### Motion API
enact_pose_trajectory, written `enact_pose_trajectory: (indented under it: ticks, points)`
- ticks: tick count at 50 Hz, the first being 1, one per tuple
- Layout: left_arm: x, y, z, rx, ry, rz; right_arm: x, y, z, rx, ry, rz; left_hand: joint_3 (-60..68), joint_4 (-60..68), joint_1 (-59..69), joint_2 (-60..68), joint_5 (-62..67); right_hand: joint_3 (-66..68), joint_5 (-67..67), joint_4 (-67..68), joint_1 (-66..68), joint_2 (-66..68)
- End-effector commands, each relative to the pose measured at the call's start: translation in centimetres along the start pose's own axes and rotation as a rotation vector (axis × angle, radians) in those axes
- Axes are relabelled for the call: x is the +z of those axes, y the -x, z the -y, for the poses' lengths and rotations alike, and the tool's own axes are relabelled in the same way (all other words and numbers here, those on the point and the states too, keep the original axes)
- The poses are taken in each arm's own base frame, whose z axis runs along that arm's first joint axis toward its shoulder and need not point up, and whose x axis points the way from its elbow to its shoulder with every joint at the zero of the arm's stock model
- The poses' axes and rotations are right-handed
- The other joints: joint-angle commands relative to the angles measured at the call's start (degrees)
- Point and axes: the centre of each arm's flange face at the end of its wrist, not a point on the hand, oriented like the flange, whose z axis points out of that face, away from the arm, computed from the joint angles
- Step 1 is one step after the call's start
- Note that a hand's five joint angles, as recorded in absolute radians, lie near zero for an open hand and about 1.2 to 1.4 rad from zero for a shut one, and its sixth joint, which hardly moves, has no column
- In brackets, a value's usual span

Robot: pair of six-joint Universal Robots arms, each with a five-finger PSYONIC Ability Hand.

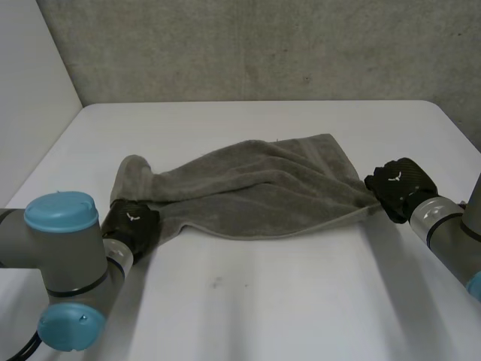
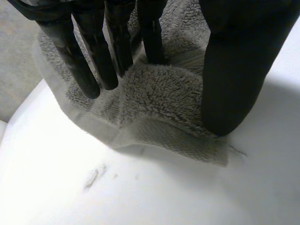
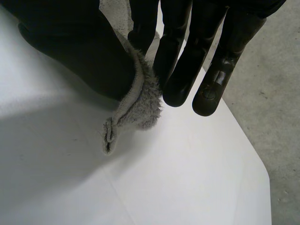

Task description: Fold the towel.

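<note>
A grey towel (image 1: pixel 255 188) lies bunched and stretched across the middle of the white table (image 1: pixel 301 293), running from one hand to the other. My left hand (image 1: pixel 131 227) is at the towel's near left corner. In the left wrist view its fingers (image 2: pixel 101 61) and thumb (image 2: pixel 234 70) stand on the towel (image 2: pixel 159 98) with a ridge of cloth gathered between them. My right hand (image 1: pixel 398 186) is at the towel's right corner. There its thumb and fingers (image 3: pixel 187 56) pinch the cloth, and the corner's tip (image 3: pixel 115 126) pokes out just above the table.
A grey wall runs behind the table's far edge (image 1: pixel 263 101). My left arm's elbow (image 1: pixel 64 263) stands at the near left. A small dark smudge (image 1: pixel 216 283) marks the table in front of the towel. The floor (image 3: pixel 276 103) lies beyond the table's right edge.
</note>
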Motion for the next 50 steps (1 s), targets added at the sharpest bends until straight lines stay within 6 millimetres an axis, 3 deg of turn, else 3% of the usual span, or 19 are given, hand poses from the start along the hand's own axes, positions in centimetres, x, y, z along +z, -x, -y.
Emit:
enact_pose_trajectory:
  ticks: [1,12,28,37,44,48,49,50]
  points:
    - [-0.2,-0.5,-0.1,-0.003,0.010,-0.066,0.0,0.1,-0.1,0.000,0.004,0.005,7.49,7.61,7.53,7.55,7.60,11.70,12.56,11.42,23.21,12.09]
    - [0.4,0.4,0.0,-0.016,0.001,-0.044,0.0,0.3,-0.2,-0.004,0.008,0.010,49.19,49.31,49.22,49.24,49.30,11.70,12.56,11.42,23.21,12.09]
    - [-1.1,2.0,2.5,-0.023,-0.084,0.004,-0.1,0.4,-0.2,-0.008,0.007,0.011,49.72,49.84,49.75,49.77,49.83,11.70,12.56,11.42,23.21,12.09]
    - [-2.3,2.9,3.6,-0.029,-0.121,0.027,-1.0,-0.7,0.8,0.001,0.038,0.033,49.72,49.84,49.75,49.77,49.83,11.70,12.56,11.42,23.21,12.09]
    - [-4.6,5.0,5.1,-0.037,-0.132,0.060,-2.8,-3.3,1.5,0.023,0.118,0.048,49.72,49.84,49.75,49.77,49.83,11.70,12.56,11.42,23.21,12.09]
    - [-6.3,6.0,6.3,-0.039,-0.143,0.070,-5.5,-5.9,3.3,0.001,0.154,0.042,49.72,49.84,49.75,49.77,49.83,11.70,12.56,11.42,23.21,12.09]
    - [-7.2,6.9,7.1,-0.045,-0.165,0.089,-6.4,-7.3,4.1,-0.010,0.151,0.011,49.72,49.84,49.75,49.77,49.83,11.70,12.56,11.42,23.21,12.09]
    - [-8.3,8.0,8.2,-0.052,-0.197,0.119,-6.4,-7.3,4.1,-0.010,0.151,0.011,49.72,49.84,49.75,49.77,49.83,11.70,12.56,11.42,23.21,12.09]
